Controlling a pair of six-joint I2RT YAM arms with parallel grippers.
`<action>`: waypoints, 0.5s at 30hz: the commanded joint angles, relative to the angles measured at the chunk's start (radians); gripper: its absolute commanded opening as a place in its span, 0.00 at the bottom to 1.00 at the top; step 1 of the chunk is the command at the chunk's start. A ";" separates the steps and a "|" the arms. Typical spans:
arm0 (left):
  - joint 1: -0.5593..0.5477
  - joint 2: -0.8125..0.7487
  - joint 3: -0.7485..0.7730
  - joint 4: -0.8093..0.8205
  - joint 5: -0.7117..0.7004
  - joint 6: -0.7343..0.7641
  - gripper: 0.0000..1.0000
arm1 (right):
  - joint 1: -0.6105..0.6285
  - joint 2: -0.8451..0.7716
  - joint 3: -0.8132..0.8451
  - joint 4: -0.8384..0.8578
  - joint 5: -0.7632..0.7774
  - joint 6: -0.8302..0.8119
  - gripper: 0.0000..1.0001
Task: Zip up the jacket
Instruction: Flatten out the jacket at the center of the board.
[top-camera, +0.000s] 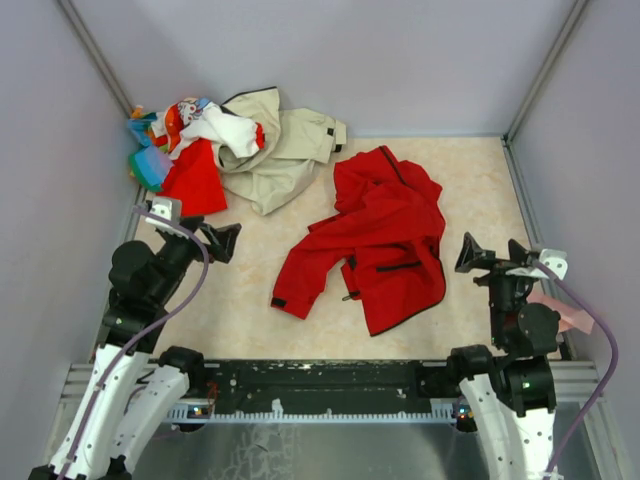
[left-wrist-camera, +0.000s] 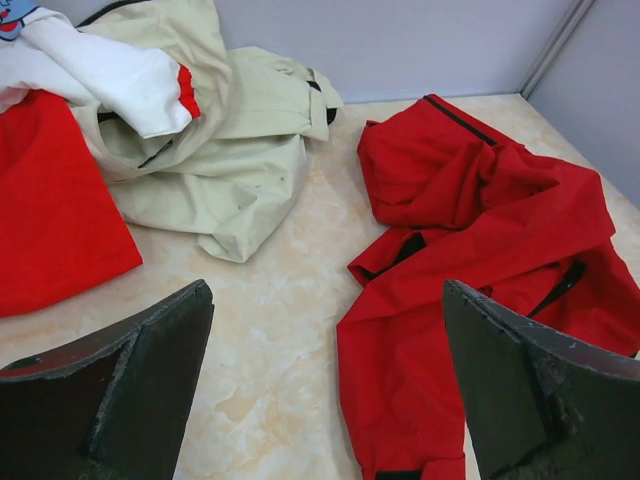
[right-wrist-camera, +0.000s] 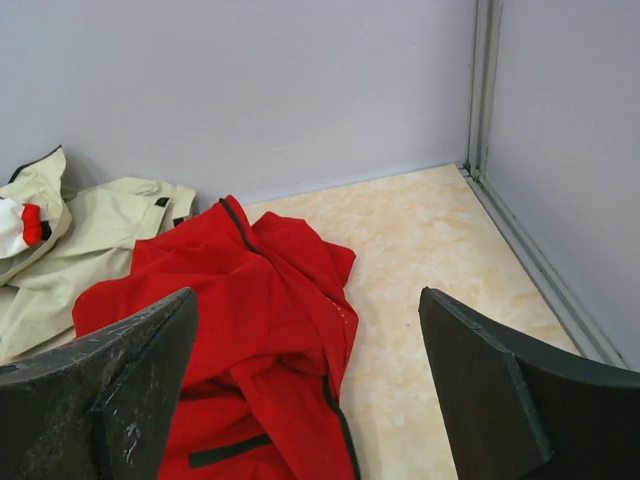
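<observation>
Two heaps, beige jacket (top-camera: 285, 150) and mixed clothes (top-camera: 190, 140), are seen beyond the red jacket (top-camera: 390, 235); left gripper (top-camera: 212, 238) and right gripper (top-camera: 495, 255) are held clear either side of it, fingers apart.

The top camera looks steeply down from above and behind my bases, taking in the whole bench (top-camera: 250, 300) from far off. My left wrist camera sits low and close behind my left end effector (left-wrist-camera: 325, 295), facing across the bench toward the back right. The other looks past my right end effector (right-wrist-camera: 308, 298) toward the back right corner. All three share the red jacket (top-camera: 385, 235) and the beige jacket (top-camera: 280, 150).
</observation>
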 joint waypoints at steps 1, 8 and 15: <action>0.008 0.012 -0.004 0.039 0.049 -0.010 1.00 | -0.009 0.012 0.023 0.066 -0.003 0.016 0.91; 0.008 0.023 0.007 0.049 0.072 -0.031 1.00 | -0.009 0.048 0.030 0.036 -0.008 0.122 0.91; 0.008 0.018 -0.016 0.086 0.144 -0.146 1.00 | -0.009 0.160 0.063 -0.033 -0.122 0.222 0.92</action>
